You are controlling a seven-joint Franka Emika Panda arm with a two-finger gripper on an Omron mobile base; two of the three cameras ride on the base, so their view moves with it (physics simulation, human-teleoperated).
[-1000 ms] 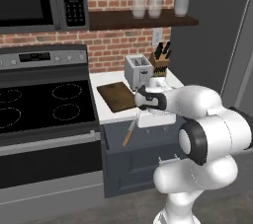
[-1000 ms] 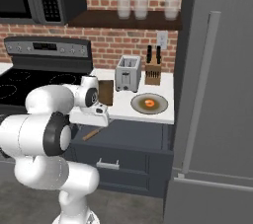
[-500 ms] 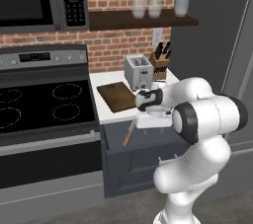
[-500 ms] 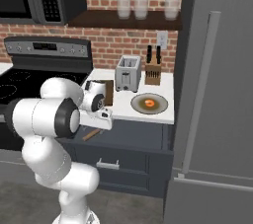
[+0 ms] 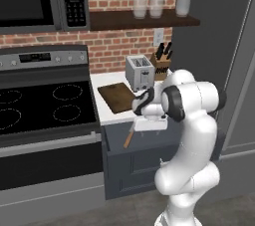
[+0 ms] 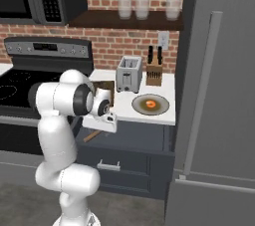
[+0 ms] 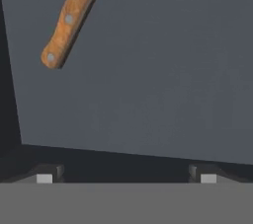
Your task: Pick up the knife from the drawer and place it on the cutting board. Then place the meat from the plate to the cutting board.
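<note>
Fingers (image 7: 44, 178) spread wide and empty above the drawer (image 7: 163, 70) floor; knife (image 7: 71, 16) handle lies apart, near one side wall.

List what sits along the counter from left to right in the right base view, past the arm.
Toaster → knife block at the back; in front and between them, the plate holding the meat.

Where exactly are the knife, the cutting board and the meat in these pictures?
knife (image 7: 69, 18): hand view, middle of its wooden handle.
cutting board (image 5: 115, 95): left base view, centre of the bare brown top.
meat (image 6: 150, 104): right base view, middle of the orange lump on the plate.
</note>
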